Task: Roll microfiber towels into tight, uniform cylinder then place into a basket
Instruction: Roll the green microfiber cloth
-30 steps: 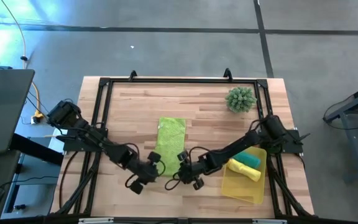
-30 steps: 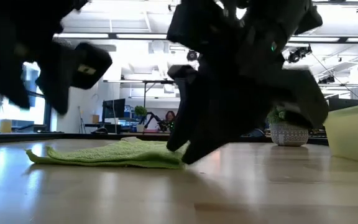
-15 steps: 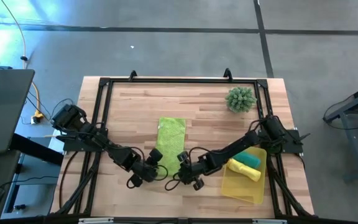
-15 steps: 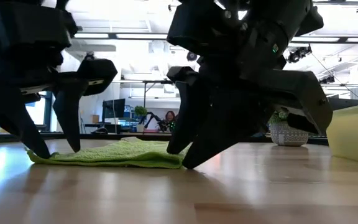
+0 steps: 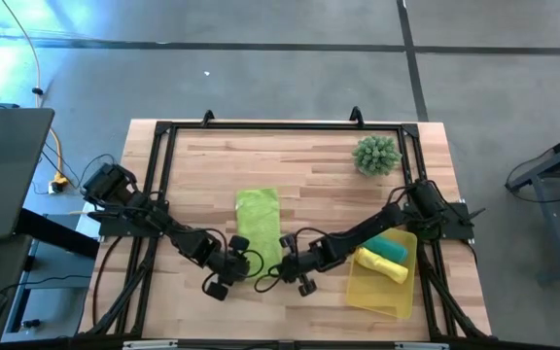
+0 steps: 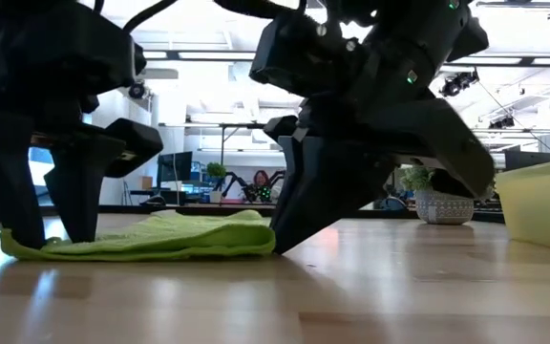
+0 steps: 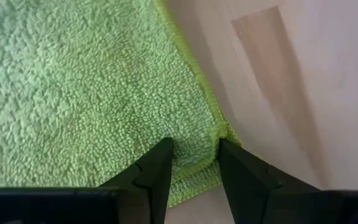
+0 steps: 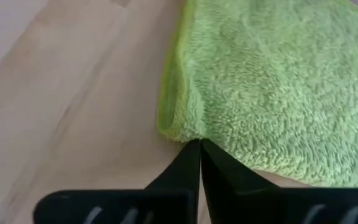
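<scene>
Your right gripper (image 8: 200, 144) has its two fingers pressed together, pinching the near right corner of the lime green towel (image 5: 258, 226); in the right wrist view the fabric bunches up in a small fold just at the fingertips; the arm reaches in low from the right side of the table (image 5: 309, 165). Your left gripper (image 7: 194, 149) stands with its fingers a narrow way apart, set down over the near left corner of the same towel; the left wrist view shows the hemmed edge lying in the gap between them, though you cannot tell from it whether the pads actually squeeze the cloth. In the low view both grippers come down onto the near edge of the towel, one at each end, and the cloth lies mostly flat on the wood with a slight hump in its middle. Farther right, near the table's near right corner, the yellow basket (image 5: 374, 290) holds the rolled yellow towel (image 5: 382, 264) and the rolled teal towel (image 5: 391, 248), lying side by side; the spiky green plant (image 5: 376, 155) stands at the far right.
</scene>
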Tool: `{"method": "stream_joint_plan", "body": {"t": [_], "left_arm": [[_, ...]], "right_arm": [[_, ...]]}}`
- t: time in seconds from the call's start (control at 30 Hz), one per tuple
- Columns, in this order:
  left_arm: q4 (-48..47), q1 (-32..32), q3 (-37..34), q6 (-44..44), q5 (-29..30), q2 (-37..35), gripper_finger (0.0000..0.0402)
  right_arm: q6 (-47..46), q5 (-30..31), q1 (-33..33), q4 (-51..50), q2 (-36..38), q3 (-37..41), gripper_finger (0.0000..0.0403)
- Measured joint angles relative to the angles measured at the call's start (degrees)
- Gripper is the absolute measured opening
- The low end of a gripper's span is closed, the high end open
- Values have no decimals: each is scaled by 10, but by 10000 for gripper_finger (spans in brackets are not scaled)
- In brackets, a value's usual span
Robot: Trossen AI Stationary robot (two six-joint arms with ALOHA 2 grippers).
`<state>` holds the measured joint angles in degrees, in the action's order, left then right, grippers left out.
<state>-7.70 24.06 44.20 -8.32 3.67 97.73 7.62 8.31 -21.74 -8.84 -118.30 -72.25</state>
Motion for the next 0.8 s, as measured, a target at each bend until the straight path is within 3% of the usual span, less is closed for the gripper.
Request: {"method": "stream_joint_plan", "body": {"t": [0.17, 0.4, 0.5, 0.8], "left_arm": [[11, 0, -1, -5, -3, 1, 122], [9, 0, -3, -10, -2, 0, 122], [8, 0, -3, -11, 0, 0, 122], [13, 0, -3, -21, 18, 0, 122]], "right_arm": [[29, 16, -5, -8, 2, 0, 24], [32, 23, -26, -17, 25, 0, 106], [79, 22, -34, -18, 21, 0, 134], [184, 27, -28, 14, -7, -2, 146]]}}
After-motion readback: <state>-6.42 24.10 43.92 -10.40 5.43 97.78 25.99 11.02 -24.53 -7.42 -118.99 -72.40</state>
